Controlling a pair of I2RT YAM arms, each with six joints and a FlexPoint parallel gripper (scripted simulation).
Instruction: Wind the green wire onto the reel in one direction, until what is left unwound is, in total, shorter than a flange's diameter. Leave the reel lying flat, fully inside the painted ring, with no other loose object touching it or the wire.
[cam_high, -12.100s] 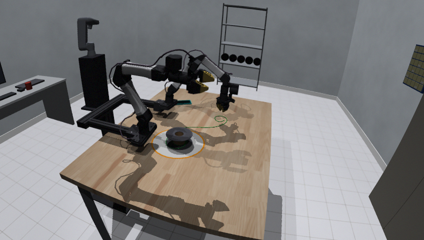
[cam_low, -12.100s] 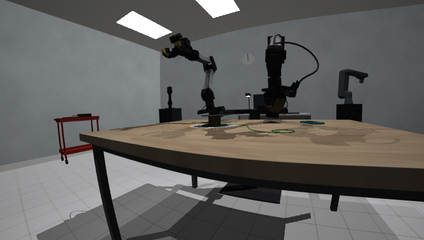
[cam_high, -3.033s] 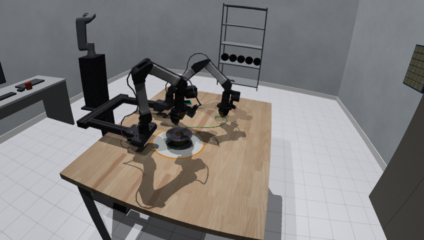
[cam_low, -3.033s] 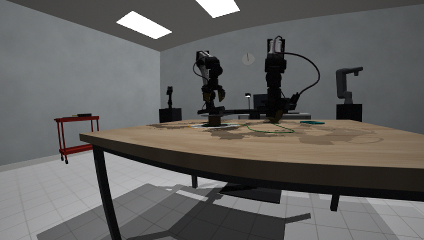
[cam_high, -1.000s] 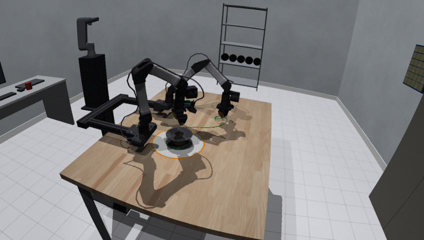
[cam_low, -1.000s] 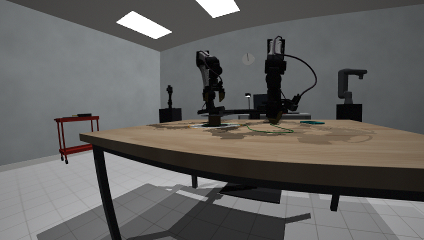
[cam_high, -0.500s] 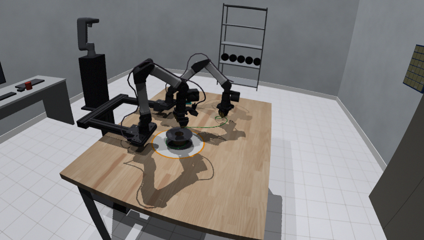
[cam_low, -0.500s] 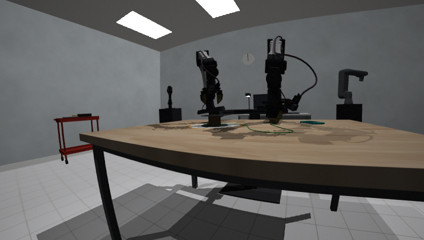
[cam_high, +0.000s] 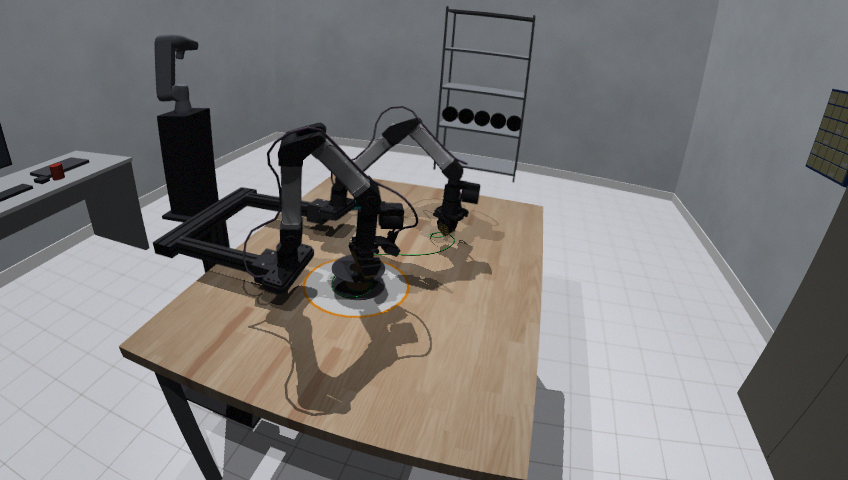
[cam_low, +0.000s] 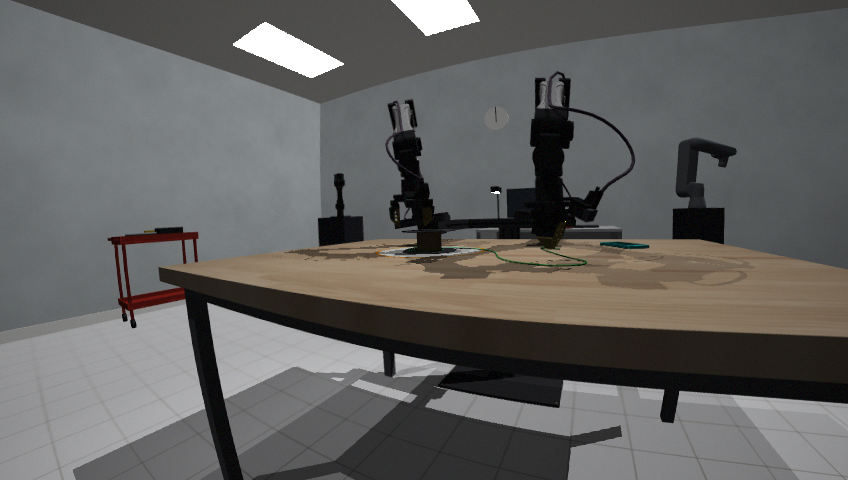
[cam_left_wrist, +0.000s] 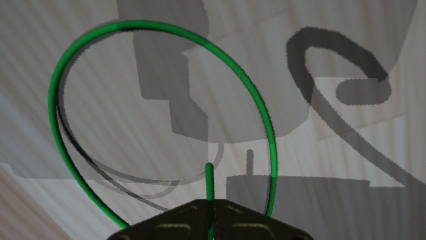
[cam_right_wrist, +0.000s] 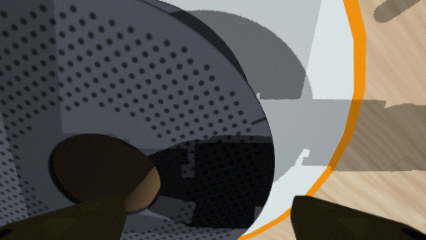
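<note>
The dark perforated reel (cam_high: 340, 271) (cam_low: 428, 241) (cam_right_wrist: 105, 65) lies flat inside the orange painted ring (cam_high: 355, 317) (cam_right_wrist: 359, 60). Some green shows low between its flanges. The green wire (cam_high: 416, 255) (cam_low: 585, 262) (cam_left_wrist: 273, 150) runs from the reel across the table and curls into a loop under my left gripper (cam_high: 443, 229) (cam_low: 551, 242) (cam_left_wrist: 210, 209). That gripper is shut on the wire near its free end, low over the table. My right gripper (cam_low: 410, 217) (cam_right_wrist: 208, 205) is open, close over the reel. One finger is near the hub hole, the other beyond the flange's rim. Its exact height is hard to tell.
A flat teal object (cam_low: 623, 244) lies on the wooden table (cam_high: 476, 380) (cam_low: 357, 285), away from the reel. The black mounting frame (cam_high: 202, 223) stands at the arms' base edge. My two arms stand apart, with the loose wire between them.
</note>
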